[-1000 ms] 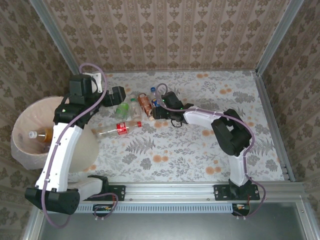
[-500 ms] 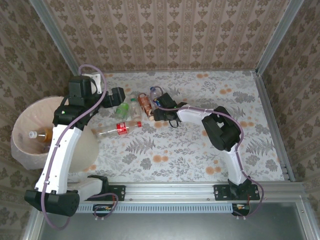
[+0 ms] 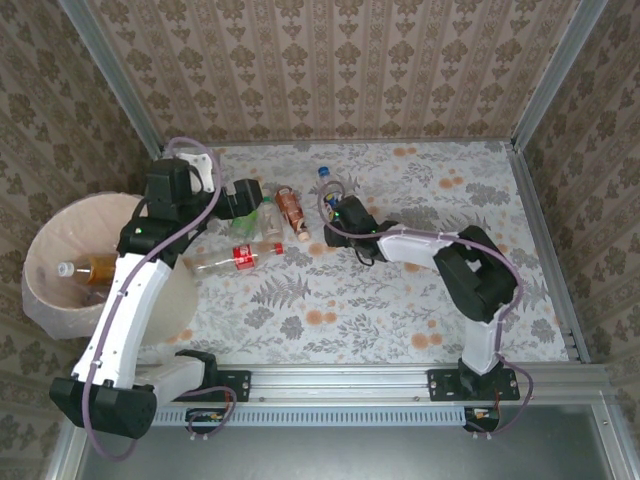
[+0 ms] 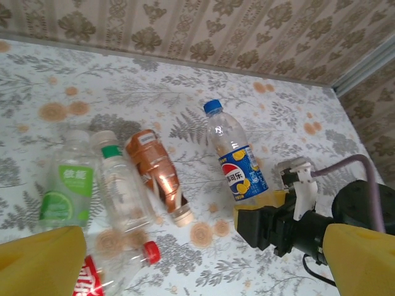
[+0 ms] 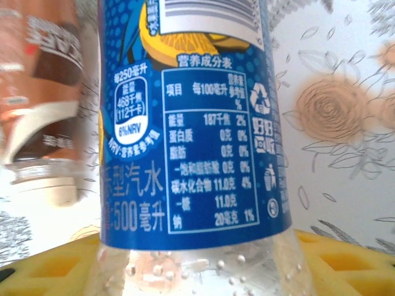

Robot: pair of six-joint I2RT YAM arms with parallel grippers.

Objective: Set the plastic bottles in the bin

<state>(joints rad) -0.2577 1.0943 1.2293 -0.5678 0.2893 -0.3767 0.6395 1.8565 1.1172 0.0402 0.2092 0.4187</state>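
Note:
A blue-label bottle (image 5: 191, 123) with a blue cap (image 3: 323, 172) lies at mid-table. Its clear base sits between the yellow pads (image 5: 345, 262) of my right gripper (image 3: 337, 212), which is shut on it. To its left lie a crushed brown bottle (image 4: 157, 176), a clear bottle (image 4: 120, 185), a green-label bottle (image 4: 62, 194) and a red-cap bottle (image 3: 235, 258). My left gripper (image 3: 243, 200) hovers open above this group with nothing between its yellow fingers (image 4: 40, 262). The bin (image 3: 40, 250) stands at the left edge with an orange-filled bottle (image 3: 85, 268) inside.
Patterned walls close the table at the back and both sides, with a metal post (image 3: 545, 75) at the right rear corner. The right arm's cable (image 4: 345, 166) loops over the floral tabletop (image 3: 420, 300), which runs open to the right and front.
My right gripper has closed round the blue-label bottle's base and shifted right with it; the bottle now points its cap to the back. My left gripper has edged slightly right.

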